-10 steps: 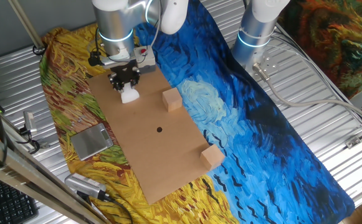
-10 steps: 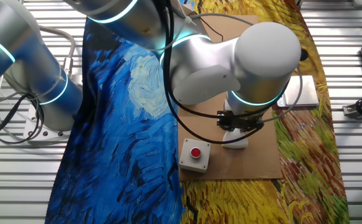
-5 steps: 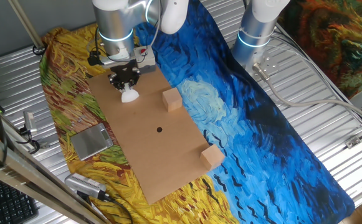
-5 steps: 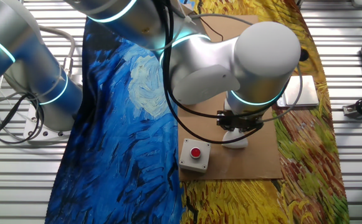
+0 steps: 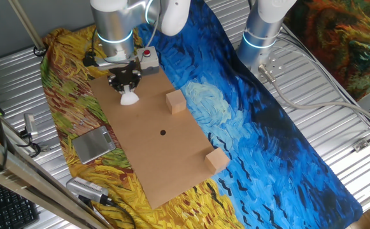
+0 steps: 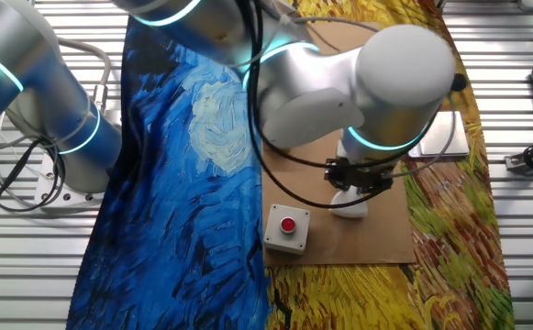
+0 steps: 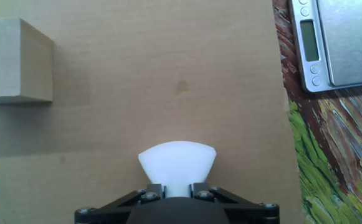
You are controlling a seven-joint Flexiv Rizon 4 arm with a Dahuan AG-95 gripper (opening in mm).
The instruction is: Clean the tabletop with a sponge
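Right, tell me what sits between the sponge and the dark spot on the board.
Nothing: in one fixed view, only bare tabletop runs from the sponge to the dark spot; the nearer wooden cube sits off to the side.

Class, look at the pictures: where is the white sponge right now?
The sponge is pinched in the gripper at the far end of the tabletop, near the red-button box, with a wooden cube beside it.
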